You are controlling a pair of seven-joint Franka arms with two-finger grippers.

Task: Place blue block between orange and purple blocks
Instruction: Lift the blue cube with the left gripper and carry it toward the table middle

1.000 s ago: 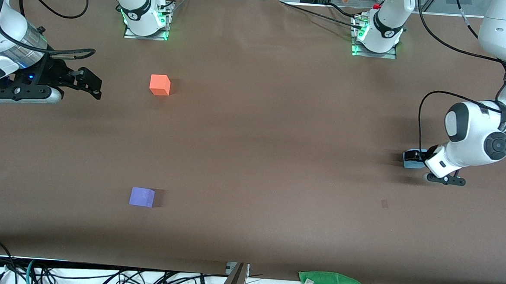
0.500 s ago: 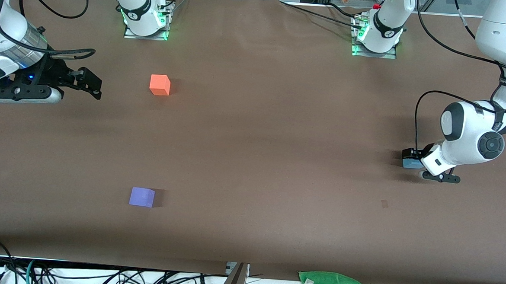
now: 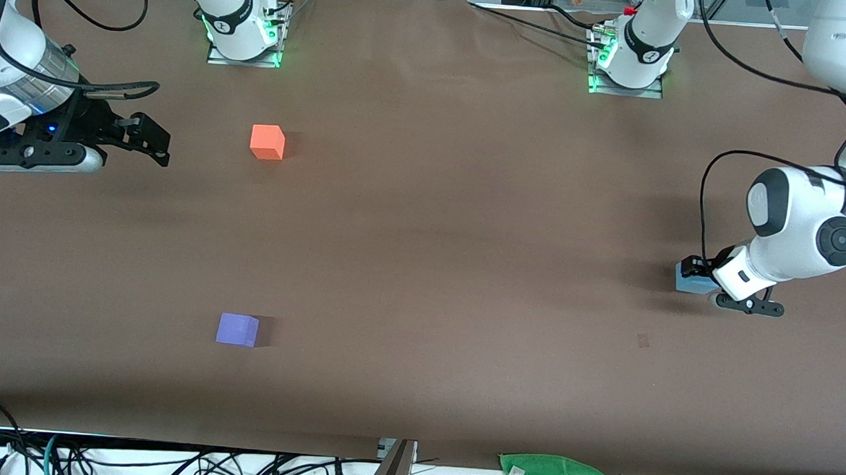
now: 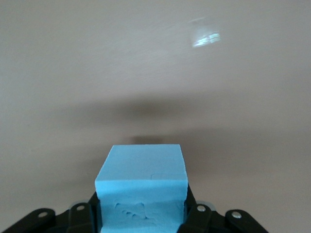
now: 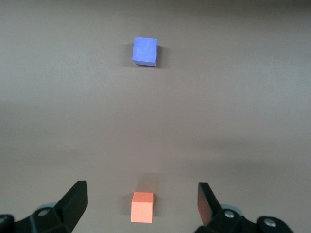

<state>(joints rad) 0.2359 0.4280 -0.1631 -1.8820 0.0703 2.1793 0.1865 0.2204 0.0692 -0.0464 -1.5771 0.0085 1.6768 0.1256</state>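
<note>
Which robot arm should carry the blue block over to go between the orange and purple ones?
The left arm. Its claw is already shut on the blue block. The right claw waits open and holds nothing, up over the table near the orange block, with the purple block nearer the camera.

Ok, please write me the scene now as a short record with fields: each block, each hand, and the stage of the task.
blue block: at the left arm's end of the table, gripped
left hand: shut on the blue block, low at the table
orange block: on the table, toward the right arm's end
purple block: on the table, nearer the front camera than the orange block
right hand: open, waiting, holding nothing
stage: blue block grasped, not yet between the other two
</note>
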